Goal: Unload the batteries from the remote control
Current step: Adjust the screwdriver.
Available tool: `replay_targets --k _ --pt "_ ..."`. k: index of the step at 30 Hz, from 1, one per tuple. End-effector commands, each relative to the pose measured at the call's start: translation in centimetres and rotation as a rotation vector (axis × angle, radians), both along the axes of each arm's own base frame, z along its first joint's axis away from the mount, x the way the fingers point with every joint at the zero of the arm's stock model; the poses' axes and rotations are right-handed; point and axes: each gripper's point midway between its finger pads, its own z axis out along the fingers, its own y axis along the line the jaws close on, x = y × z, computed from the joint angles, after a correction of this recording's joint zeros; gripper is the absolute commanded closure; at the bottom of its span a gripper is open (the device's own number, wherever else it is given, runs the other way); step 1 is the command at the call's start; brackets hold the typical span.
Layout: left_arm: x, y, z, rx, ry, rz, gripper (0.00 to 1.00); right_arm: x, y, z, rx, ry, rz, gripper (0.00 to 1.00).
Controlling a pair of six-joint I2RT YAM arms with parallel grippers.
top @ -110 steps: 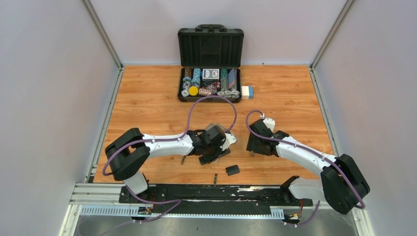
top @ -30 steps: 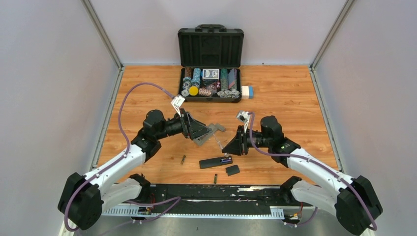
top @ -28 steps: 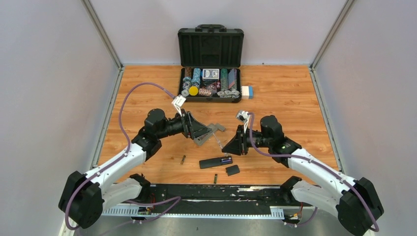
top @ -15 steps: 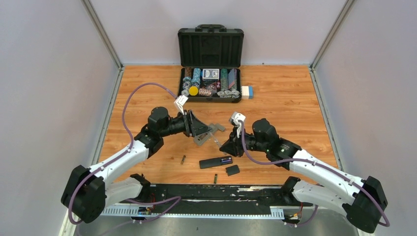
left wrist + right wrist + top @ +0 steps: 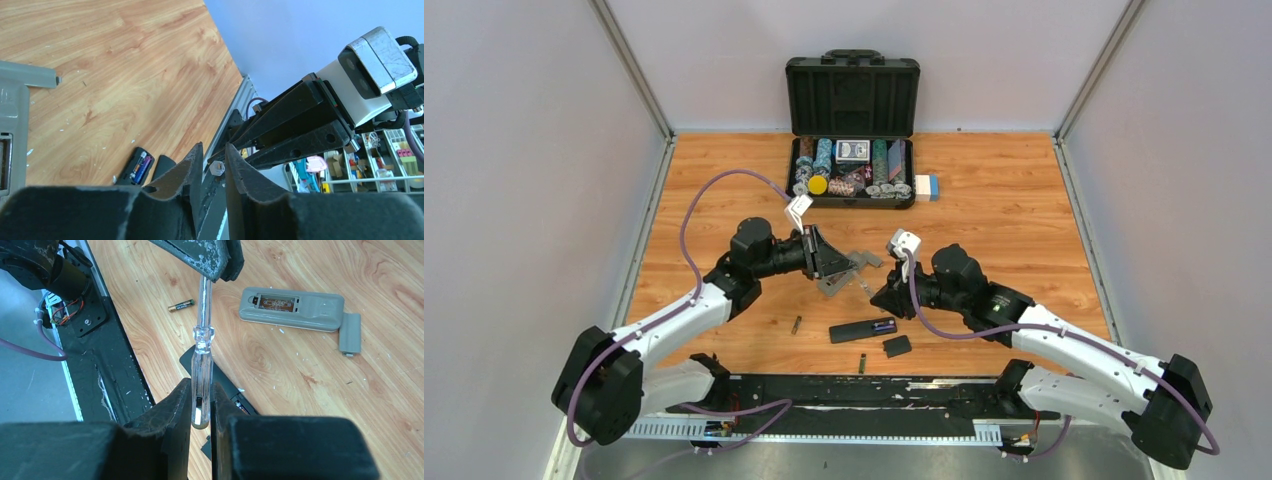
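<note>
A black remote control (image 5: 862, 329) lies open on the table, and two batteries (image 5: 141, 167) sit in its bay. Its black cover (image 5: 896, 346) lies beside it. Two loose batteries (image 5: 796, 325) (image 5: 862, 362) rest on the wood nearby. A grey remote (image 5: 295, 307) with an empty bay lies further back, next to its grey cover (image 5: 350, 332). My right gripper (image 5: 201, 390) is shut on the handle of a clear screwdriver (image 5: 203, 335), held above the black remote. My left gripper (image 5: 214, 147) faces it, its jaws narrowed around the shaft with a slim gap still showing.
An open black case (image 5: 852, 100) of poker chips and cards stands at the back. A small white and blue box (image 5: 926, 187) sits to its right. The black rail (image 5: 864, 392) runs along the table's near edge.
My left gripper has risen onto the screwdriver's shaft and its jaws have narrowed a lot. My right arm has shifted slightly left with the screwdriver. The remotes and batteries have not moved.
</note>
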Motion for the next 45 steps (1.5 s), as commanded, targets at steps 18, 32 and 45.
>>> replay_targets --k 18,32,45 --pt "0.5 -0.1 2.6 -0.06 -0.118 0.034 1.0 1.6 -0.3 3.1 0.087 -0.018 -0.14 0.39" --pt "0.5 2.5 9.2 -0.369 -0.223 0.181 1.0 2.3 -4.1 8.3 0.681 0.161 -0.315 0.11" --pt "0.1 3.3 10.6 -0.487 -0.201 0.203 1.0 0.3 -3.8 11.9 0.901 0.149 -0.155 0.1"
